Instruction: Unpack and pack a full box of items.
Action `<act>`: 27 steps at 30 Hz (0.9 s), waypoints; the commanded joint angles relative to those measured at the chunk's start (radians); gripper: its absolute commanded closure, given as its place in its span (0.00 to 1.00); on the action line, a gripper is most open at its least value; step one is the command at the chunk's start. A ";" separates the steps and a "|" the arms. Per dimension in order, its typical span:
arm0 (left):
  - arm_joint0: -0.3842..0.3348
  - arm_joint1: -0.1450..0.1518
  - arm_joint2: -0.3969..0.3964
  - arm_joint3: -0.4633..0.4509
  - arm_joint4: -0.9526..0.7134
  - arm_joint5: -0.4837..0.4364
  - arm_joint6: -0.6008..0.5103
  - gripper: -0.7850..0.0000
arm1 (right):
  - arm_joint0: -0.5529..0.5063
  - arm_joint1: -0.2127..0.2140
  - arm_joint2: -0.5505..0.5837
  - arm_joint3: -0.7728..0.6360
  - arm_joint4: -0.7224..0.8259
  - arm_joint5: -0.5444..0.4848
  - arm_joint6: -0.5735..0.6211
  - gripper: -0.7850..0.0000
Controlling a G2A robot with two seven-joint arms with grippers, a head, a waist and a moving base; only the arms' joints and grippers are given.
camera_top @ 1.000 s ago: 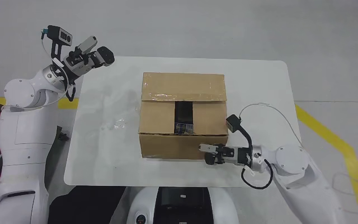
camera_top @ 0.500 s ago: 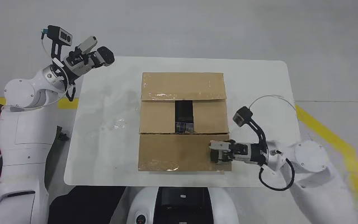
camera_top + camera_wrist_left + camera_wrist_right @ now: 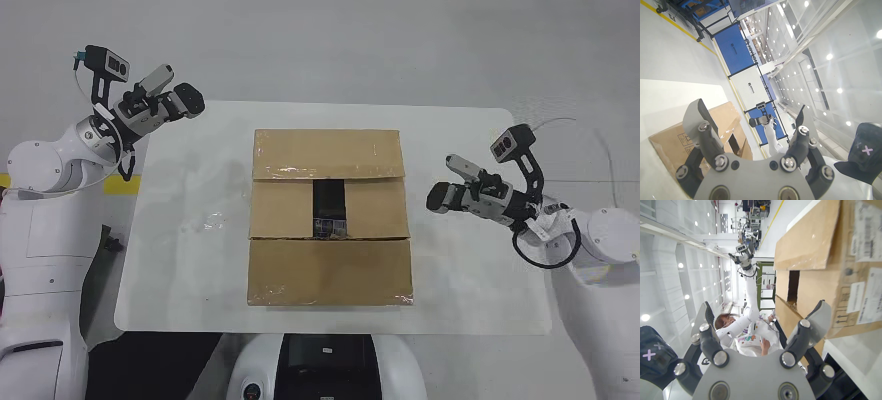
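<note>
- Right pincer (image 3: 763,303): jaws spread wide, nothing between them. It hangs over the right edge of the table (image 3: 470,130), pointed at the box (image 3: 378,208) and apart from it.
- Left pincer (image 3: 751,106): likewise spread and empty, held above the far left corner of the table, well apart from the box.
- Box: brown cardboard, standing at the middle of the table, square to its edges. Clear tape shines on the flaps.
- Progress, done: the two long outer flaps are folded in, the far flap (image 3: 327,153) from the far edge and the near flap (image 3: 328,272) from the near edge.
- Progress, also done: two short inner flaps (image 3: 283,208) lie down over the opening. Dark goods show through the gap (image 3: 328,205) between them; what they are cannot be told. No item lies out on the table.
- Judgement: the box is being closed and is almost shut. It is still to be closed fully.
- Surface: white table, smooth, with rounded corners. A faint glossy patch (image 3: 212,220) lies between the box and the left edge; its nature is not determined.
- Room: pale grey floor marked with yellow lines (image 3: 560,225). The left wrist view shows a large hall with rows of ceiling lights (image 3: 830,56) and blue and white panels (image 3: 734,55).
</note>
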 commanded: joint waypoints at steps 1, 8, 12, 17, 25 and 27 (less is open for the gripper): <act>0.000 0.000 0.000 0.000 0.000 0.000 0.000 0.00 | 0.003 0.003 0.020 0.030 0.001 -0.008 0.011 0.00; 0.000 0.000 0.000 0.000 0.000 0.000 0.000 0.00 | 0.000 0.015 0.077 0.102 -0.045 -0.044 0.038 0.00; 0.000 0.000 0.000 0.000 0.000 0.000 0.000 0.00 | 0.016 0.019 0.088 0.128 -0.056 -0.064 0.040 0.00; 0.000 0.000 0.000 0.000 0.000 0.000 0.000 0.00 | 0.023 0.019 0.089 0.131 -0.054 -0.068 0.043 0.00; 0.000 0.000 0.000 0.000 0.000 0.000 0.000 0.00 | 0.023 0.019 0.089 0.131 -0.054 -0.068 0.043 0.00; 0.000 0.000 0.000 0.000 0.000 0.000 0.000 0.00 | 0.023 0.019 0.089 0.131 -0.054 -0.068 0.043 0.00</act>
